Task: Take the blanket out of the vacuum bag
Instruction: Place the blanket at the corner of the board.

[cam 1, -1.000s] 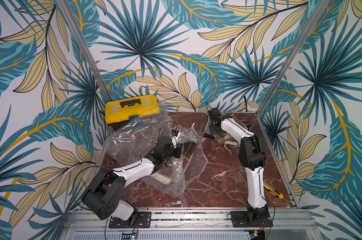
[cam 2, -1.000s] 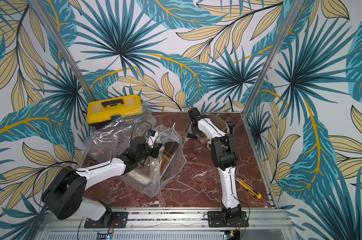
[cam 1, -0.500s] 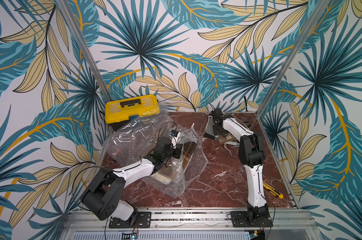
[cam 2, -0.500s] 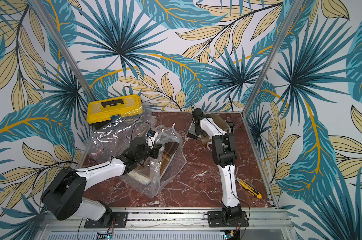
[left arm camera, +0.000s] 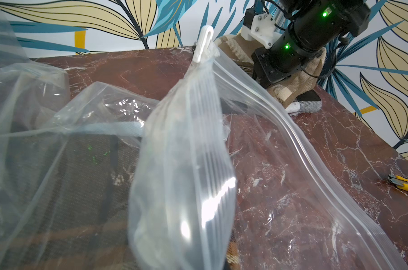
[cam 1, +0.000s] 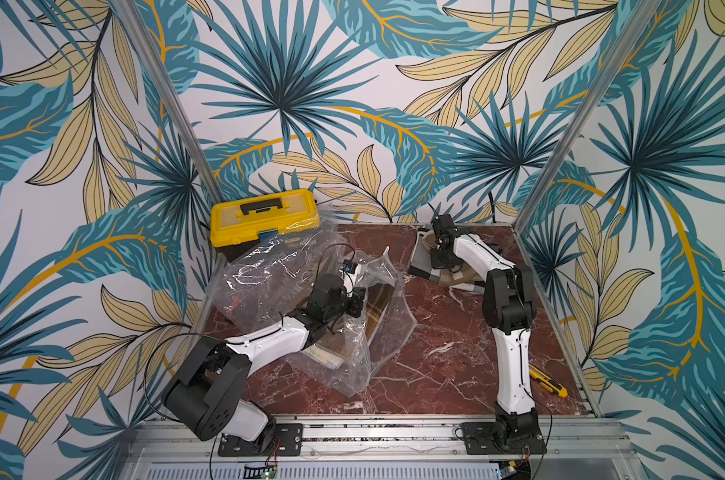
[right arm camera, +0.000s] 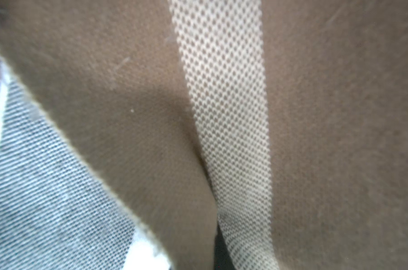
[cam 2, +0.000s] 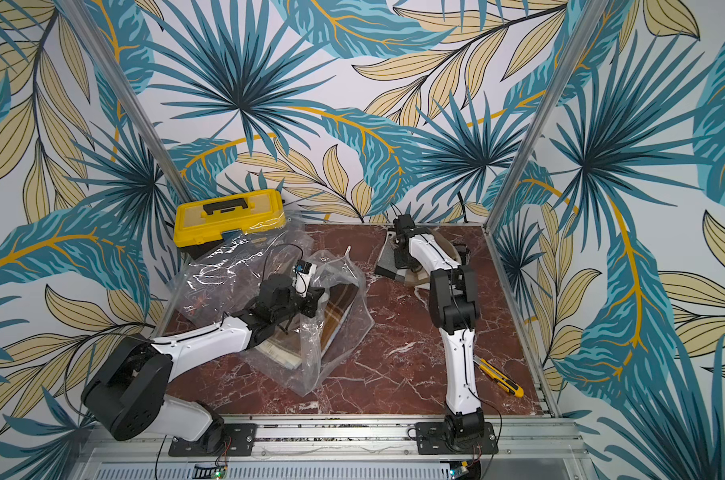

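Observation:
The vacuum bag [cam 1: 269,274] [cam 2: 228,274] lies crumpled at the left-centre of the table, its zip edge and white slider clip [left arm camera: 204,43] raised. My left gripper [cam 1: 354,305] [cam 2: 317,297] is shut on a bunched fold of the bag [left arm camera: 186,140], which hides the jaws. Folded brown plaid cloth [cam 1: 379,301] [left arm camera: 69,175] shows inside the bag. A brown, beige and grey plaid blanket [cam 1: 423,255] [cam 2: 388,257] [left arm camera: 289,93] lies outside the bag at the back right. My right gripper [cam 1: 437,259] [cam 2: 400,259] presses down onto it, shut on a fold of the blanket [right arm camera: 128,117].
A yellow toolbox [cam 1: 265,216] [cam 2: 230,216] stands at the back left, touching the bag. A yellow utility knife [cam 1: 548,380] [cam 2: 500,377] [left arm camera: 404,183] lies near the front right edge. Patterned walls close in the red marble table [cam 1: 435,353] on three sides.
My right gripper has gone from open to shut on the blanket at the back right and shifted slightly. The left arm and the bag have stayed still.

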